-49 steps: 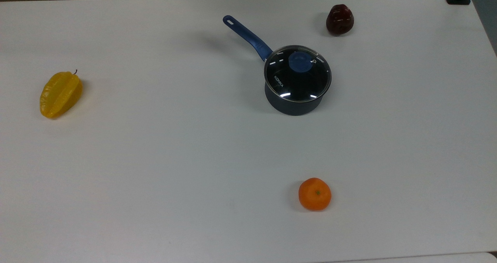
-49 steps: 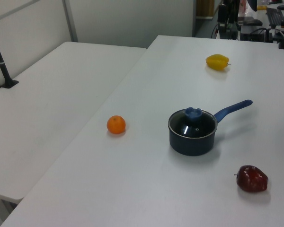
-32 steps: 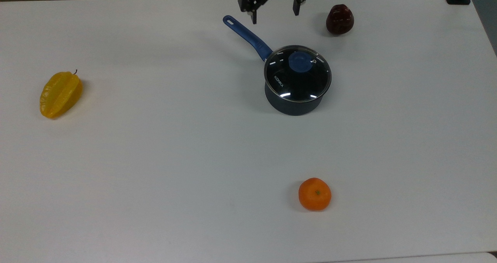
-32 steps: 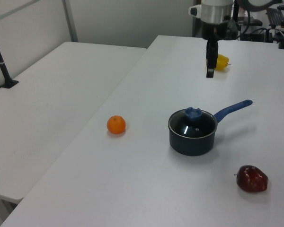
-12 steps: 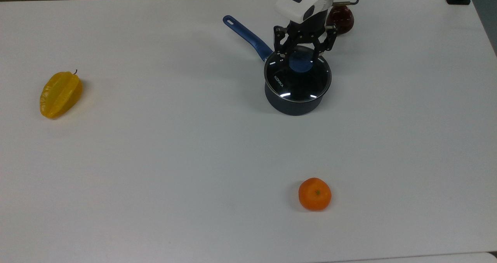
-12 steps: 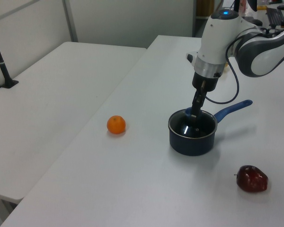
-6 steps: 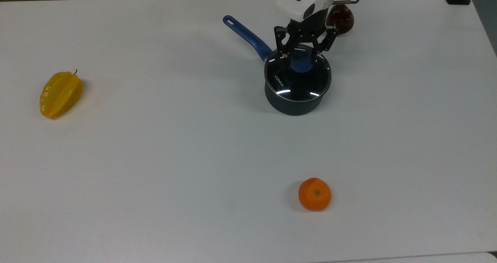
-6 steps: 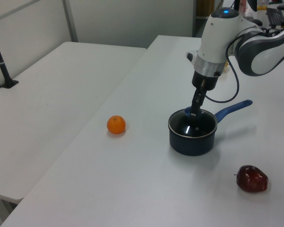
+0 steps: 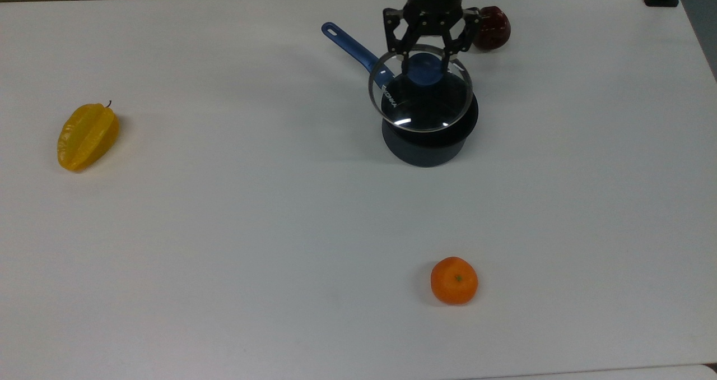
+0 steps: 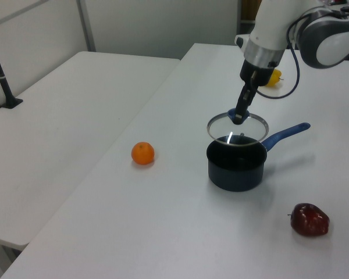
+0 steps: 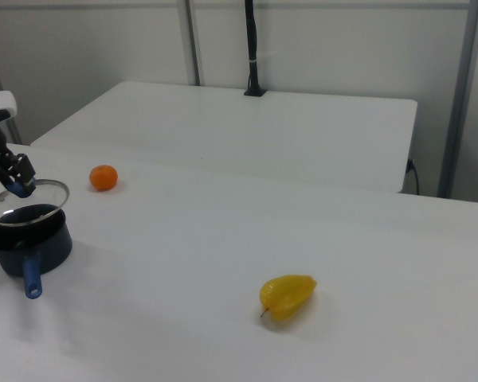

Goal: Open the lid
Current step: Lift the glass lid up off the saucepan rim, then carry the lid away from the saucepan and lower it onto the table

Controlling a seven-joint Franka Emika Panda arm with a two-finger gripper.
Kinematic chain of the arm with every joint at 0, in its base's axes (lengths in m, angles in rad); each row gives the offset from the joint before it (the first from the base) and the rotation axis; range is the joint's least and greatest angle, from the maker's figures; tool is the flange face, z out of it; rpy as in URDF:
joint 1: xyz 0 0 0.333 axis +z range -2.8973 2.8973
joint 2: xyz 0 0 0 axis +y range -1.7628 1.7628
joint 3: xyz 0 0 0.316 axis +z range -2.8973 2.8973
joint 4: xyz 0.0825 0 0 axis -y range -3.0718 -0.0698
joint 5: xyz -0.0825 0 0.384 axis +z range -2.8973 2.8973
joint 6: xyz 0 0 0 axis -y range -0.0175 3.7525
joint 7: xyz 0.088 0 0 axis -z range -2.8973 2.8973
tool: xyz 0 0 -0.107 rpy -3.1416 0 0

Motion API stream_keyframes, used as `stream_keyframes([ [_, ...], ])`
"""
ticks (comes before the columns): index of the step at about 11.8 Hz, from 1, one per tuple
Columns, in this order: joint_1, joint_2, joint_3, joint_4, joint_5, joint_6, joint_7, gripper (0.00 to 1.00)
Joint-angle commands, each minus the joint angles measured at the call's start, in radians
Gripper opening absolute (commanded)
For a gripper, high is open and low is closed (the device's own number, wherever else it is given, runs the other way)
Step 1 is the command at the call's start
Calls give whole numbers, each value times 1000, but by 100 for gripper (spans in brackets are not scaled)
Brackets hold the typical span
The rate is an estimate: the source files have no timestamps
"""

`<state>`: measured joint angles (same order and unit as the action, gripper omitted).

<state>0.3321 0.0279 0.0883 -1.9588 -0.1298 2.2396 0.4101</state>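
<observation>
The lid [image 10: 237, 126] hangs just above the saucepan [image 10: 237, 167], apart.

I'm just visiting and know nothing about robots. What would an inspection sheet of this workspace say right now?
Surface: white table, bare apart from the items below.
Job's things: lid lifted clear of the saucepan, hanging just above it by its blue knob.
Clutter: orange, yellow starfruit, dark red apple, all apart from the saucepan.
End effector: end effector shut on the lid's knob.
Cables: black cable looping off the arm.
Surroundings: second white table alongside, black post standing on it.
</observation>
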Motion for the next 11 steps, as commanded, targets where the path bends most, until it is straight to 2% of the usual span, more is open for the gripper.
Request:
stream_keyframes([
  [1,-86,-25,-8,24,-16,-38,10,34],
  [6,-289,-16,-16,26,-19,-28,-83,34],
  [9,-338,22,-16,24,-21,-23,-119,34],
  [11,-375,55,-16,9,-22,42,-132,34],
])
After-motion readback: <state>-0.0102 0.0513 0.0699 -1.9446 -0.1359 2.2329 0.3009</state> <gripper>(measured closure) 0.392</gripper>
